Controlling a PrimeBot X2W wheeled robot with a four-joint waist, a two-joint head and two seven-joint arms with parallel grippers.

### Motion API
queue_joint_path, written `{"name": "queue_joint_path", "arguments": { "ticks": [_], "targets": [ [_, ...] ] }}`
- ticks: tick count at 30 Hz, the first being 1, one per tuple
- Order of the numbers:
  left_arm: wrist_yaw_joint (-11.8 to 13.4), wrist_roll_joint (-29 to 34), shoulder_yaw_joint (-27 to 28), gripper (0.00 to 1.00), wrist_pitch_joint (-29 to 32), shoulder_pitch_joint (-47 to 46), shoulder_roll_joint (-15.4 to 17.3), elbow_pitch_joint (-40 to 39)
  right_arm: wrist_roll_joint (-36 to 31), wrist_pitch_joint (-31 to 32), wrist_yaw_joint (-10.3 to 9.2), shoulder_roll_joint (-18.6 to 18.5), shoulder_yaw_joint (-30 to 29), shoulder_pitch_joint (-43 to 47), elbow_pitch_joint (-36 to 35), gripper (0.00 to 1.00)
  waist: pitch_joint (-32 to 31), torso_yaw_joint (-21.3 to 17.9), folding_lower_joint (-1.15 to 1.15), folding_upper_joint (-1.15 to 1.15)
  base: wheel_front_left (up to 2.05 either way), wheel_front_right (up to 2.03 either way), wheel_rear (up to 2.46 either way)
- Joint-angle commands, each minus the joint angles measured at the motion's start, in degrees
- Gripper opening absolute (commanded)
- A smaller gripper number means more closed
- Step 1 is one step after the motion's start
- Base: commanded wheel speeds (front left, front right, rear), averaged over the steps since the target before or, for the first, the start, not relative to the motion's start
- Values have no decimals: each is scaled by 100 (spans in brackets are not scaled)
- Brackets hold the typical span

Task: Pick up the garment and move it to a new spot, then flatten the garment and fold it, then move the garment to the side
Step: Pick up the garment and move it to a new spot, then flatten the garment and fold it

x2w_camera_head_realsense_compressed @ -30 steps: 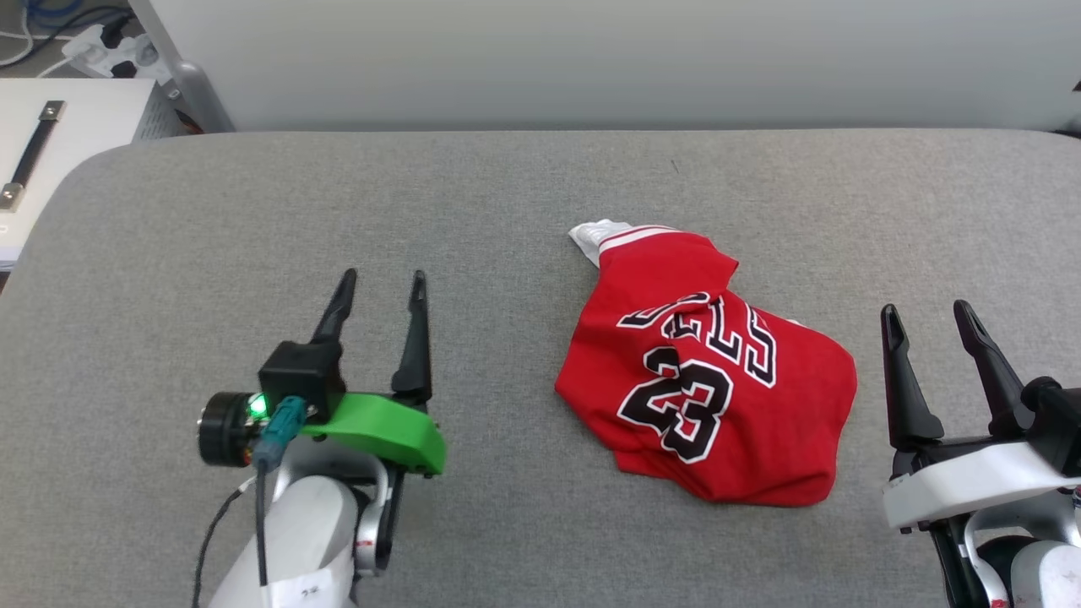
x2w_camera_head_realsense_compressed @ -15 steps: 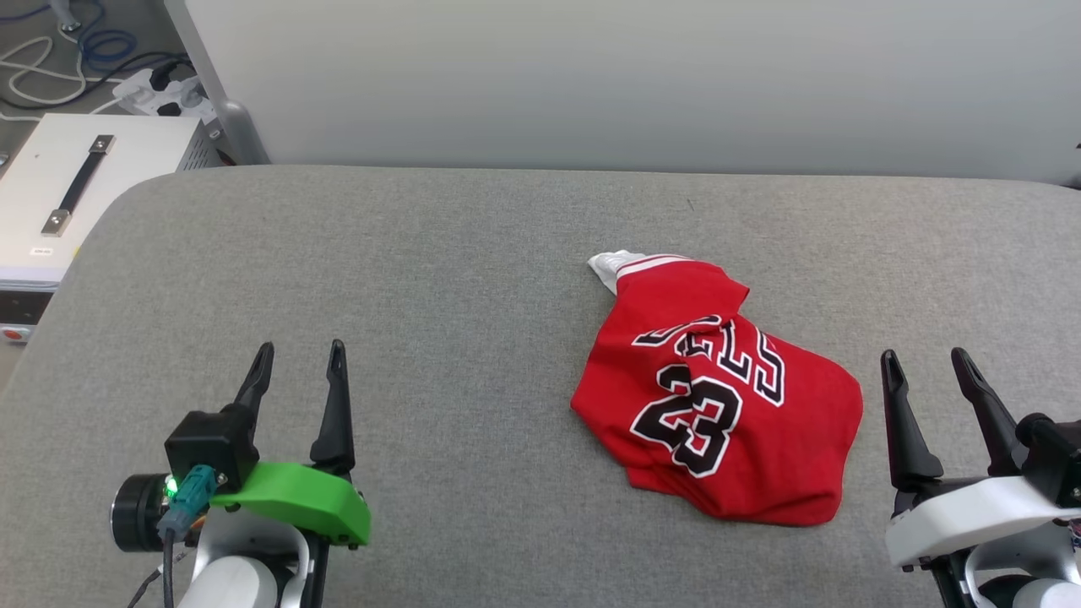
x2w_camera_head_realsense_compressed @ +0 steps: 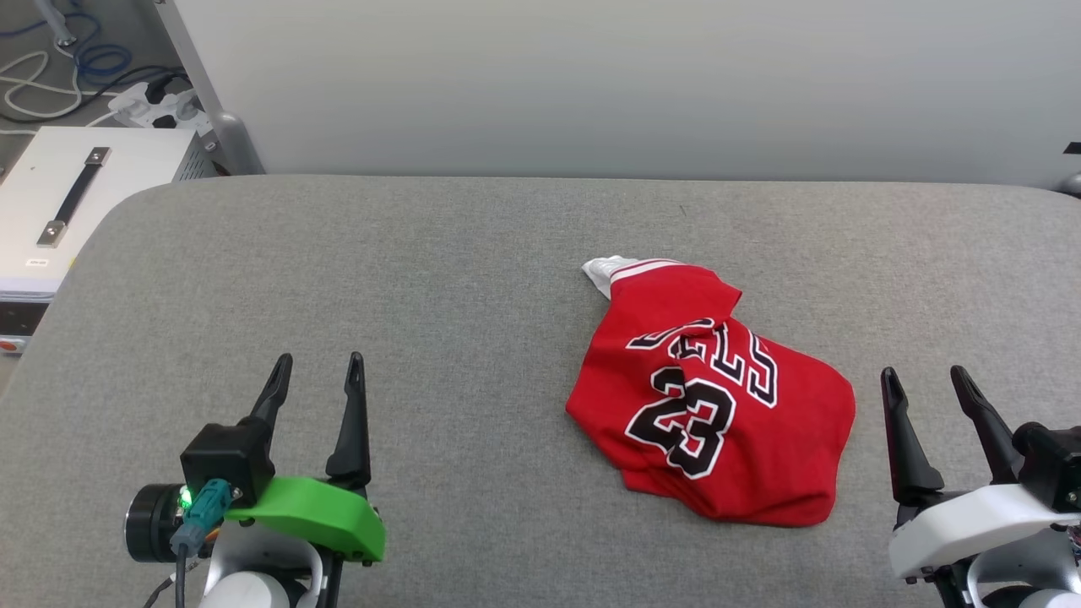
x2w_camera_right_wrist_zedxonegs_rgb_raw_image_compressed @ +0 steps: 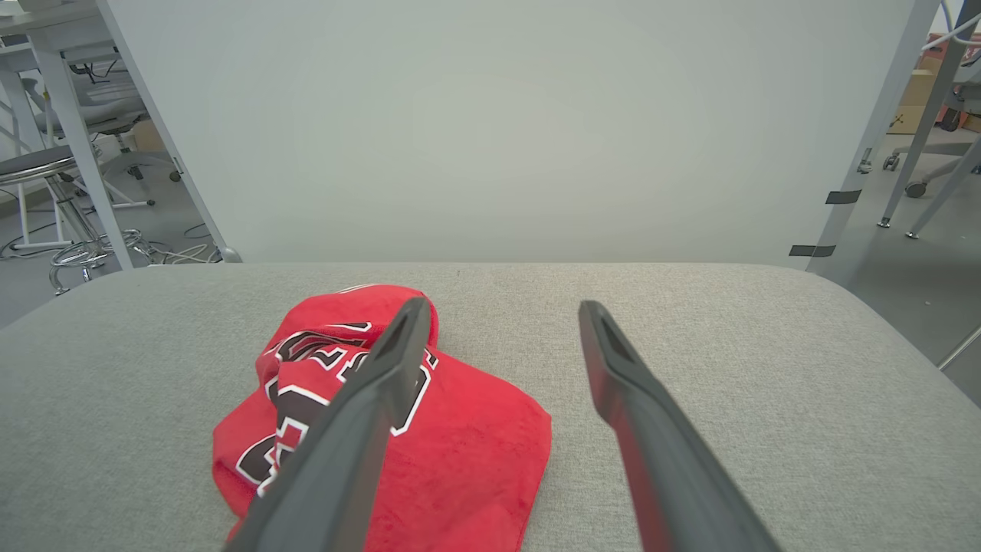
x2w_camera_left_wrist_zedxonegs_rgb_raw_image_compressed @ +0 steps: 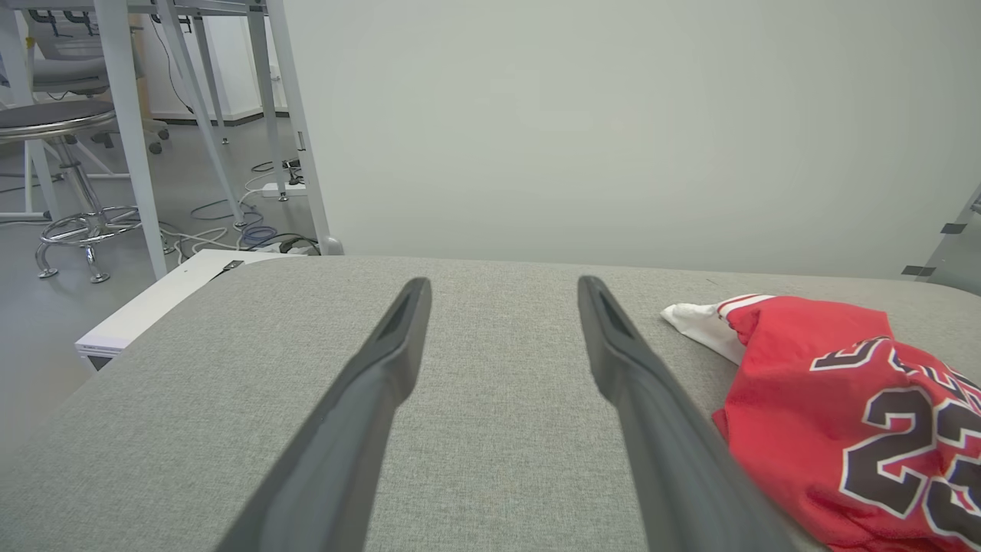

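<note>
The garment (x2w_camera_head_realsense_compressed: 718, 405), a red jersey with black "23" lettering and a white sleeve tip, lies crumpled on the grey padded table (x2w_camera_head_realsense_compressed: 422, 279), right of centre. It also shows at the right in the left wrist view (x2w_camera_left_wrist_zedxonegs_rgb_raw_image_compressed: 835, 414) and at the lower left in the right wrist view (x2w_camera_right_wrist_zedxonegs_rgb_raw_image_compressed: 452, 429). My left gripper (x2w_camera_head_realsense_compressed: 318, 370) stands open at the lower left, well left of the garment and empty. My right gripper (x2w_camera_head_realsense_compressed: 922, 378) stands open just right of the garment's edge, holding nothing.
A white box with a black handle (x2w_camera_head_realsense_compressed: 59, 203) sits beyond the table's left edge, with cables and a power strip (x2w_camera_head_realsense_compressed: 152, 101) behind it. A pale wall panel (x2w_camera_head_realsense_compressed: 591, 84) runs along the table's far edge. Stools and table legs (x2w_camera_left_wrist_zedxonegs_rgb_raw_image_compressed: 84, 184) stand to the left.
The head camera has shifted, so the scene sits lower in the picture. My left gripper has drawn back toward the lower left. The garment has kept its place, and the right gripper has drawn back slightly.
</note>
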Motion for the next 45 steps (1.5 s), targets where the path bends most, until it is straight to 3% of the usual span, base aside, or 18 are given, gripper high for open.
{"name": "queue_joint_path", "arguments": {
  "ticks": [1,12,20,31,40,41,43,45],
  "targets": [
    [36,9,4,100,11,89,31,-25,3,19,-5,-27,-18,40,-22,100,17,9,0,0,0,0,0],
    [79,-8,10,100,-132,-99,-64,-39,406,582,-5,-349,-531,-276,425,100,294,226,0,0,0,0,0],
    [62,-10,-56,100,-311,-369,-237,24,1062,1813,-5,-899,-727,-785,1120,100,736,467,0,0,0,0,0],
    [-26,-10,-160,100,-512,-738,-442,274,1828,3192,-5,-1638,417,-1415,1759,100,1176,743,0,0,0,0,0],
    [-64,-25,-196,100,-609,-839,-525,452,2316,3912,-5,-1735,1140,-1261,2484,100,1313,863,0,0,0,0,0],
    [-65,-28,-197,100,-616,-843,-529,468,2333,3947,-5,-1736,1196,-1237,2521,79,1312,862,0,0,0,0,0],
    [-62,-30,-197,100,-625,-838,-526,497,2397,3952,-5,-1702,1242,-1204,2548,0,1290,847,0,0,0,0,0],
    [-54,-33,-197,100,-626,-825,-519,522,2416,3917,-5,-1695,1272,-1175,2530,0,1226,814,0,0,0,0,0]
  ]
}}
